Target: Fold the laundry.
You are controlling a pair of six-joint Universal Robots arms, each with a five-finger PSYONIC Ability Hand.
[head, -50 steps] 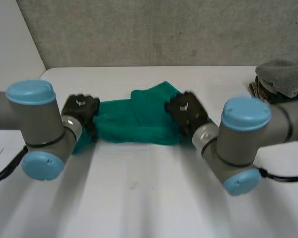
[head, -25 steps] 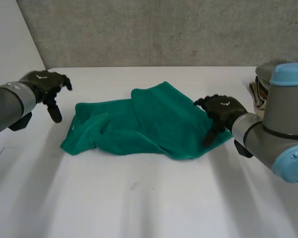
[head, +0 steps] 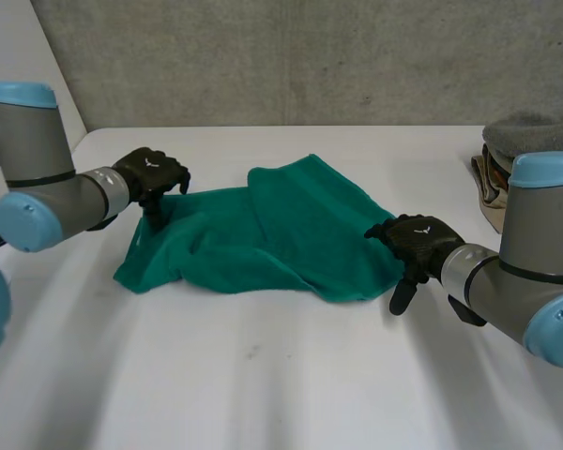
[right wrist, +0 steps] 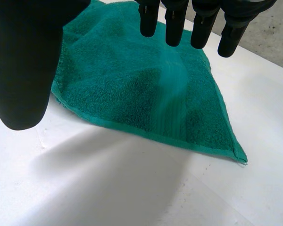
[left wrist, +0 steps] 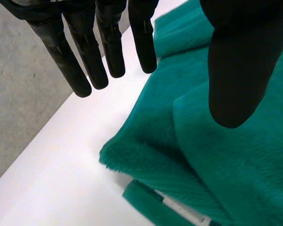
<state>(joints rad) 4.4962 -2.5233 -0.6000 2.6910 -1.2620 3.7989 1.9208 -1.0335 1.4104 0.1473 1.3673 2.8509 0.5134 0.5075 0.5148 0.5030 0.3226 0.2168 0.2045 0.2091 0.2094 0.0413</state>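
Both fingers wide — left hand [head: 150, 174], right hand [head: 418, 240] at green towel [head: 263, 234]; white label [left wrist: 181, 212] underneath

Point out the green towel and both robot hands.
green towel [head: 263, 236], head view, middle of the cloth.
left robot hand [head: 152, 176], head view, back of the hand.
right robot hand [head: 418, 239], head view, back of the hand.

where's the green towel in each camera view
Head view: green towel lies crumpled on the white table, between the left hand and right hand.
Left wrist view: the towel spreads under the left hand's thumb.
Right wrist view: the towel lies at the right hand's fingertips.
Shared landmark: the white table.
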